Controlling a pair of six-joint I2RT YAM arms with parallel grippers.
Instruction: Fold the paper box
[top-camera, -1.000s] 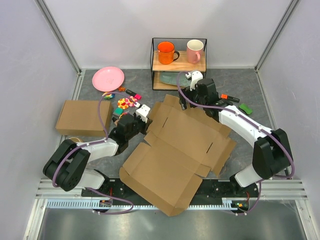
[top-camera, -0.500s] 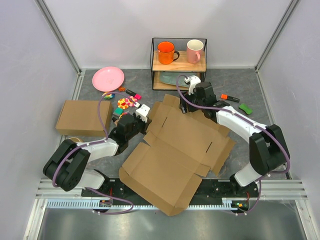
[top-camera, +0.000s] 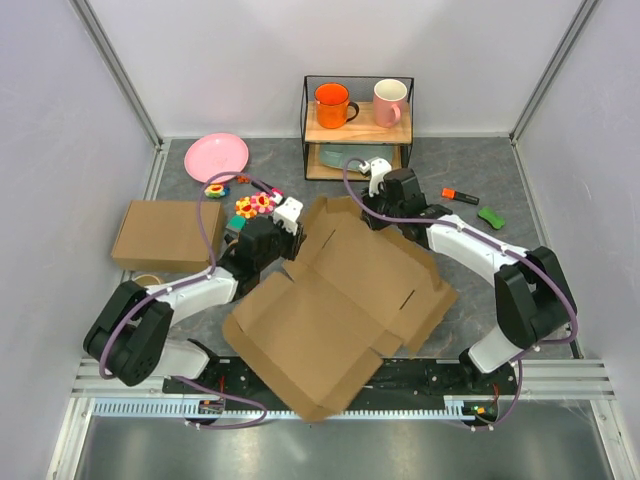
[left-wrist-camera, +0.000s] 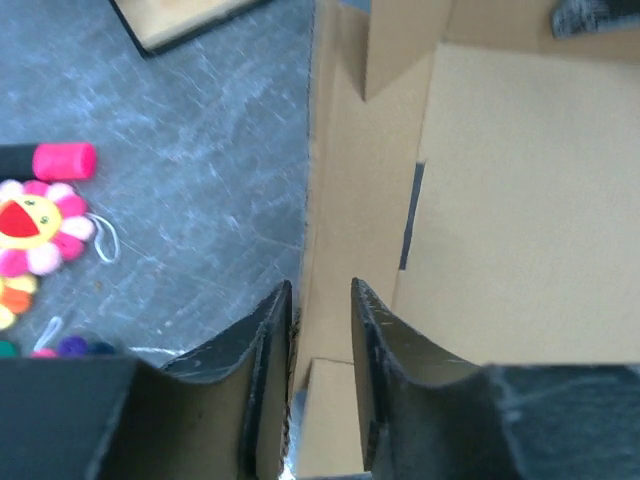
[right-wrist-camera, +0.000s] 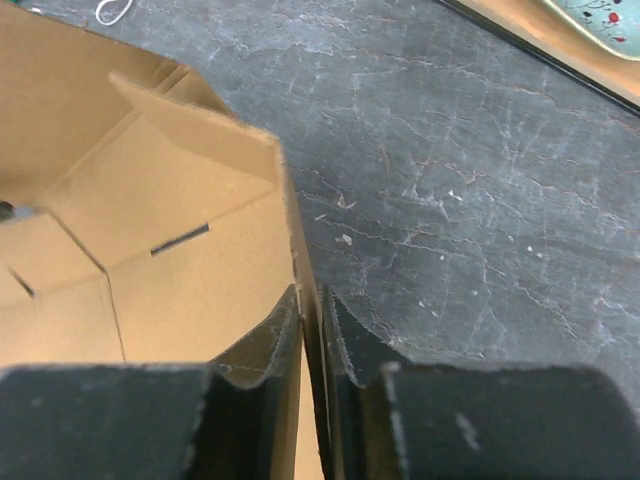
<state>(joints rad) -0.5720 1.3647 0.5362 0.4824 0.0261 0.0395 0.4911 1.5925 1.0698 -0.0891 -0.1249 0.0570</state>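
Note:
The paper box (top-camera: 330, 295) lies as a large brown die-cut sheet in the middle of the table, its flaps partly raised. My left gripper (top-camera: 293, 222) is at the sheet's far-left flap. In the left wrist view its jaws (left-wrist-camera: 320, 290) stand apart, and the paper box's (left-wrist-camera: 500, 180) flap edge runs between them, next to the left finger. My right gripper (top-camera: 372, 205) is at the sheet's far edge. In the right wrist view it (right-wrist-camera: 312, 295) is shut on a raised wall of the paper box (right-wrist-camera: 150, 200).
A closed brown box (top-camera: 165, 235) sits at the left, with a pink plate (top-camera: 216, 157) behind it. Small toys (top-camera: 255, 205) lie by the left gripper. At the back, a wire shelf (top-camera: 358, 150) holds an orange mug (top-camera: 332, 104) and a pink mug (top-camera: 389, 101). An orange marker (top-camera: 460, 195) lies right.
The right gripper has moved left and closed on the sheet's far edge. The left jaws have parted. The whole sheet has slid to the left and turned a little.

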